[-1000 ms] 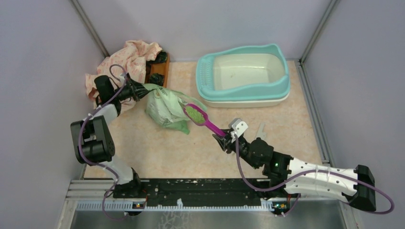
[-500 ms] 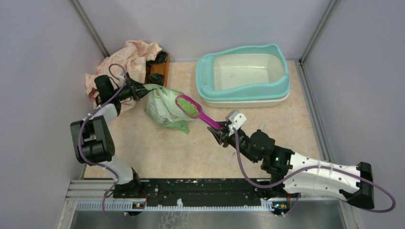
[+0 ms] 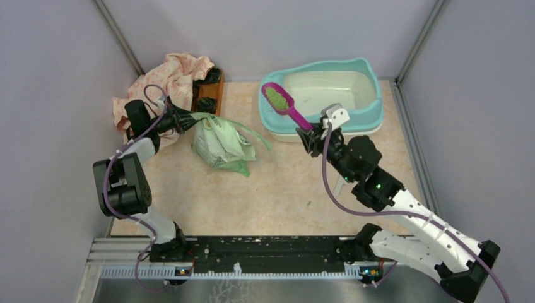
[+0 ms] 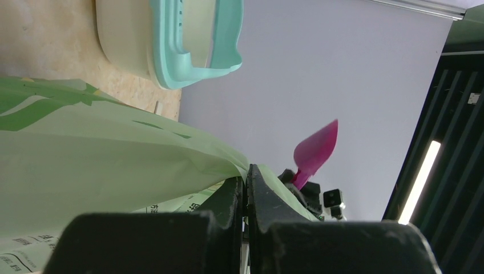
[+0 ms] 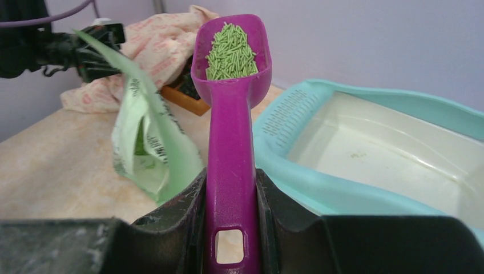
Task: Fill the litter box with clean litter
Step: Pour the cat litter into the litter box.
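Litter, small loose green granules (image 5: 231, 48), sits heaped in the bowl of a purple plastic scoop (image 5: 231, 142). That bowl hangs over the perforated teal ledge (image 3: 270, 107) at the left end of the large teal-rimmed, cream-basined litter box (image 3: 328, 65), not over the basin itself.

From where I stand, that is the worry. Tip now and the granules land on the ledge or roll off the outer rim onto the beige speckled tabletop (image 3: 277, 196), where one green speck (image 3: 309, 203) already lies. The heap lies within the scoop's walls, but a quick swing or a sideways roll of the wrist could shed some early.

The right gripper (image 5: 231, 191) is clamped narrowly on the scoop's flat handle near its end, and a hold that far back could let the long handle twist. The basin looks almost bare, though I can't quite tell whether the marks on its floor are granules.

Off to the left, the left gripper (image 4: 246, 185) is pinched tight on the lip of the pale green printed plastic bag (image 3: 221, 144). If it slips, the bag mouth may slump and spill.
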Available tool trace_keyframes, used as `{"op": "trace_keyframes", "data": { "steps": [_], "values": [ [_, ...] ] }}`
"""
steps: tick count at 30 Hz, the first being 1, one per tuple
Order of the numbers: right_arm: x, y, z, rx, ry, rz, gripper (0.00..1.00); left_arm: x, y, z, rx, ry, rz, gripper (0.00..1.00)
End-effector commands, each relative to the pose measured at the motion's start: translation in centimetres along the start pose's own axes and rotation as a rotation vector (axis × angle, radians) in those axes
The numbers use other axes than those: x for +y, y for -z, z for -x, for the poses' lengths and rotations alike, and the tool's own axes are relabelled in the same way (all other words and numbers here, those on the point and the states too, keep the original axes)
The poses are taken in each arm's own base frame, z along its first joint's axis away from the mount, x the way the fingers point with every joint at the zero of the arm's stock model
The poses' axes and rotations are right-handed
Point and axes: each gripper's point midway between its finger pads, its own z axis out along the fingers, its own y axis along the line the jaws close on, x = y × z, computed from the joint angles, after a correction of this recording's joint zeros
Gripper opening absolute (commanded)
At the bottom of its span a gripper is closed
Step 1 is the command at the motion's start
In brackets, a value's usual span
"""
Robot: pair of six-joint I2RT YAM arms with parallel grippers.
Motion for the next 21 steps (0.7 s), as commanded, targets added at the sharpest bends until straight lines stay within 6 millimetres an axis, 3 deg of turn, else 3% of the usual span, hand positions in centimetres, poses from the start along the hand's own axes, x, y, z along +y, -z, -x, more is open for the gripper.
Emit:
{"op": "trace_keyframes", "data": {
  "steps": [1,5,14,21],
  "values": [
    [-2.6,-1.3,4.0,-0.018,-0.012,-0.031,0.0,-0.4,0.4,-0.4,0.006,-0.066,-0.018,0.0],
    [-5.0,-3.7,3.6,0.101,-0.04,-0.069,0.0,-0.5,0.5,-0.4,0.017,-0.065,-0.026,0.0],
    [-11.0,-8.1,0.3,0.406,-0.046,-0.183,0.0,-1.1,0.5,-0.6,0.043,-0.073,-0.039,0.0],
    [-14.6,-8.4,-2.9,0.633,-0.022,-0.233,0.0,-0.9,0.6,-0.8,0.048,-0.072,-0.042,0.0]
  ]
}}
